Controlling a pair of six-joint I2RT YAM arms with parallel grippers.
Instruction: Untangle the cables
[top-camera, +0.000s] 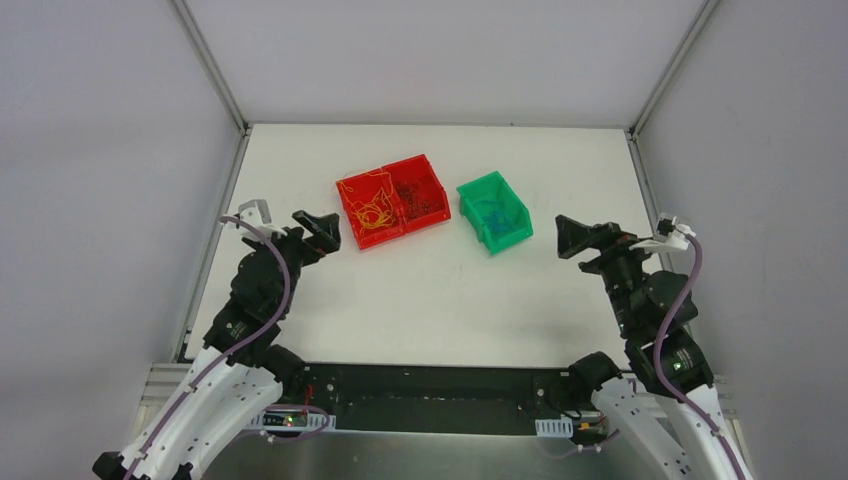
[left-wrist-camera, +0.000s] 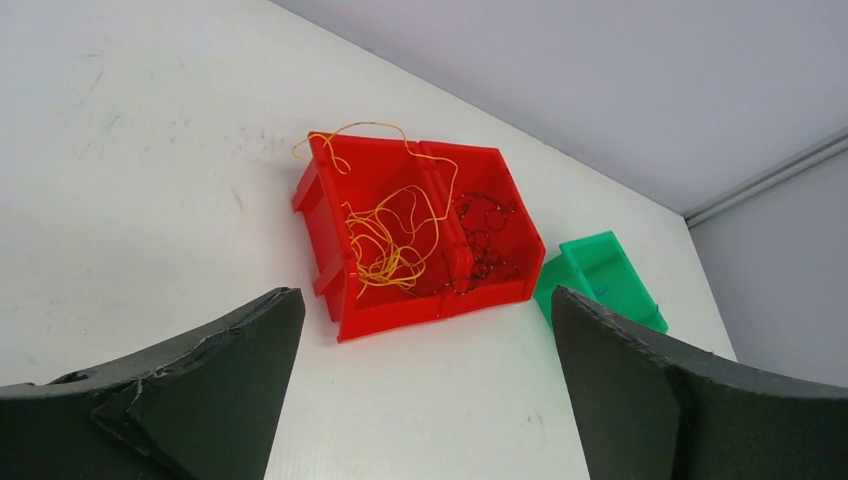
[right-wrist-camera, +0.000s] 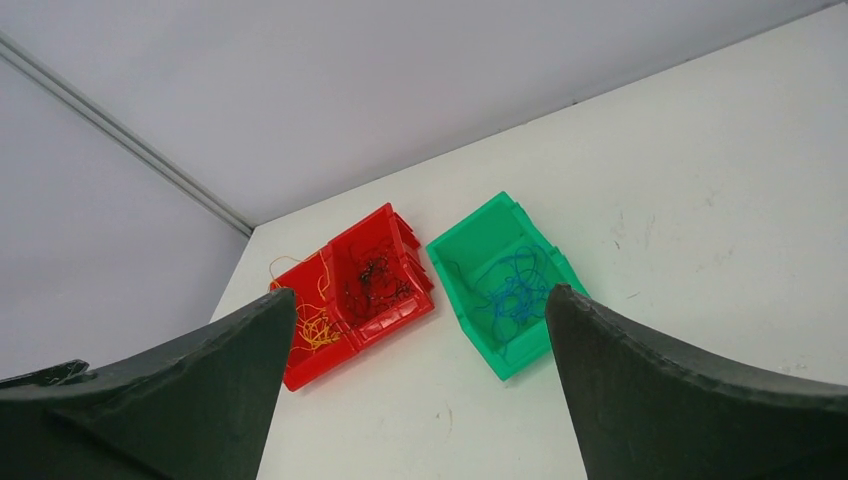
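The cables lie sorted by colour in three small bins. Yellow wires (top-camera: 372, 212) (left-wrist-camera: 390, 240) (right-wrist-camera: 315, 325) loop in the left red bin (left-wrist-camera: 390, 312), and some hang over its far rim. Dark grey wires (top-camera: 420, 192) (left-wrist-camera: 480, 245) (right-wrist-camera: 375, 280) sit in the right red bin (left-wrist-camera: 490, 292). Blue wires (top-camera: 492, 212) (right-wrist-camera: 510, 295) sit in the green bin (right-wrist-camera: 460, 310). My left gripper (top-camera: 322, 232) (left-wrist-camera: 425, 295) is open and empty, just left of the red bins. My right gripper (top-camera: 572, 238) (right-wrist-camera: 420, 292) is open and empty, right of the green bin.
The two red bins touch side by side; the green bin (top-camera: 470, 208) stands apart to their right. White walls and metal frame posts (top-camera: 212, 60) enclose the table on the left, right and back. A black rail (top-camera: 430, 385) runs along the near edge.
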